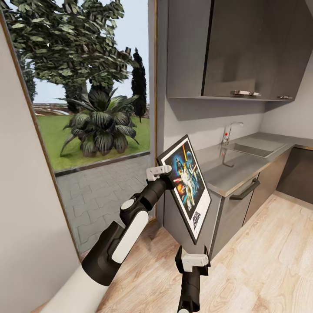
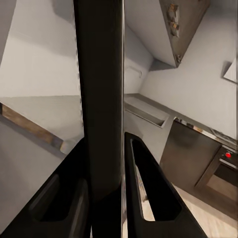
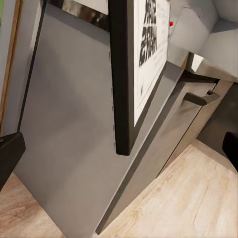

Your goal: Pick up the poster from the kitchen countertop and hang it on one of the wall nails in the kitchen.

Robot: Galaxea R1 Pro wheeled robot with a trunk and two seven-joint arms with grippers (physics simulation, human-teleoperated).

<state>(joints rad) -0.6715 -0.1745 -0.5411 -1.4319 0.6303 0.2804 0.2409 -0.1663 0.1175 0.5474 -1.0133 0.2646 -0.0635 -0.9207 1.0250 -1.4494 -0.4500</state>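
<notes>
Left wrist view: left gripper [image 2: 106, 173] clamps poster [image 2: 101, 89] edge

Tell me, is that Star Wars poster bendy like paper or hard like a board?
Probably hard: the poster stays flat while the left gripper pinches one edge. Its black frame looks thick in the left wrist view, so likely stiff. Held at one side, it might swing or tilt.

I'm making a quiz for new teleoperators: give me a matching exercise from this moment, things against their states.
Things:
1. poster
2. left pincer
3. right pincer
4. tap

States:
A. open, empty, below the poster
B. standing by the sink
C. tilted, held off the kitchen countertop
D. clamped on the poster's edge

Pairs: 1-C, 2-D, 3-A, 4-B
</notes>
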